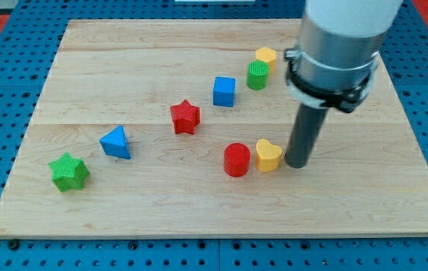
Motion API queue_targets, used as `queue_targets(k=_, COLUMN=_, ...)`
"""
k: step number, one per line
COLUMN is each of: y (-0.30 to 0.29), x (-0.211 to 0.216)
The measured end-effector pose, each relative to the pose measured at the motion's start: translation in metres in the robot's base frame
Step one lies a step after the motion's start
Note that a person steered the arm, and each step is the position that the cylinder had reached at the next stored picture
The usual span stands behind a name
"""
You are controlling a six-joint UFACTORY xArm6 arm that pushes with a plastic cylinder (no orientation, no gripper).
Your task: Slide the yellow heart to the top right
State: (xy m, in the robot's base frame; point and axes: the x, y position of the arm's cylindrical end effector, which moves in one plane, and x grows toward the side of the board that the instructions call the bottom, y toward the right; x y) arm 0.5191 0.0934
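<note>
Yellow heart (268,156) sits on the lower middle of the wooden board (123,203), with a red cylinder (236,160) just beside it on the view's left, the two close enough that I cannot tell whether they touch. My tip (297,163) is down on the board right against the heart's right edge, touching it or nearly so. I judge that a poor side for the job: the heart must travel up and to the view's right, and a push from where I stand now would drive it leftward into the red cylinder instead. To send it the proper way I would want the tip brought round to the heart's lower left, which means slipping between it and the cylinder or coming in from below. As for a pincer, this rig has none; the arm ends in a plain dark rod that cannot open or close and holds nothing. Left of the intended path lie a green cylinder (257,75) and a second yellow block (265,56) near the top, which a careless shove straight up could disturb. Farther to the view's left lie the blue cube (224,91), red star (185,117), blue triangle (116,142) and green star (68,172), all well apart from this business.
</note>
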Motion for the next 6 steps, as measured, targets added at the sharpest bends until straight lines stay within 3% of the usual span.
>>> queue_targets(k=1, y=-0.063, x=0.002)
queue_targets(k=2, y=-0.026, x=0.009)
queue_targets(k=4, y=-0.137, x=0.020)
queue_targets(k=6, y=-0.056, x=-0.032)
